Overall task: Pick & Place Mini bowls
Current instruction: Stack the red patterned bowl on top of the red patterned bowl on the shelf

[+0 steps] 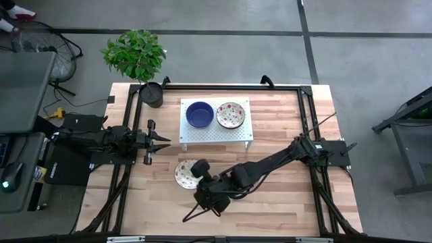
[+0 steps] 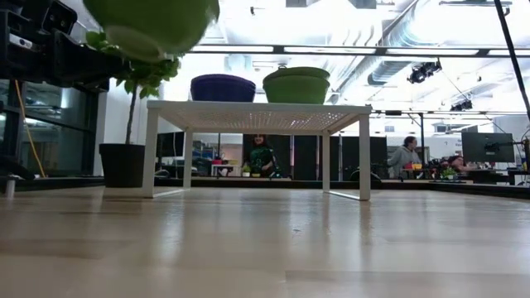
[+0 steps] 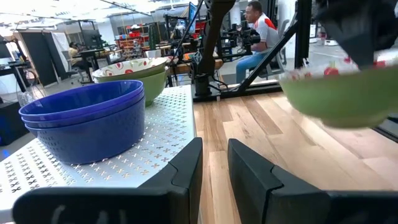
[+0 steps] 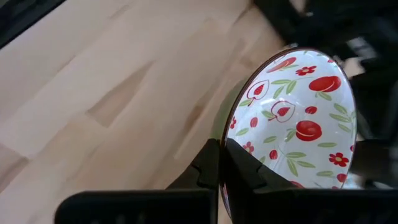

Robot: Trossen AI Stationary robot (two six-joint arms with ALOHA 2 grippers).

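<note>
A white perforated riser [image 1: 216, 131] stands on its legs in the middle of the table. On it rest stacked blue bowls [image 1: 200, 114] [image 3: 87, 121] and a floral bowl with a green outside [image 1: 230, 115] [image 3: 134, 71]. My right gripper [image 1: 198, 173] [image 4: 222, 163] is shut on another floral bowl [image 1: 183, 174] [image 4: 298, 118] near the table's front, left of centre. The low view shows this bowl [image 2: 153, 25] high above the wood. My left gripper [image 1: 160, 141] [image 3: 214, 168] waits to the riser's left, narrowly open and holding nothing. My right gripper pinches the floral bowl's rim [image 4: 225, 146] on the side facing the arm, one finger [image 4: 245, 168] inside the bowl and one [image 4: 205, 165] outside. The fingers come from the table's right and near side. The bowl is lifted clear of the table.
A black plant pot [image 1: 152, 94] with a leafy plant stands at the table's far left corner, beside the riser. Bare wood [image 1: 270, 202] lies in front of the riser and to its right. People sit at desks in the room beyond [image 2: 406, 157].
</note>
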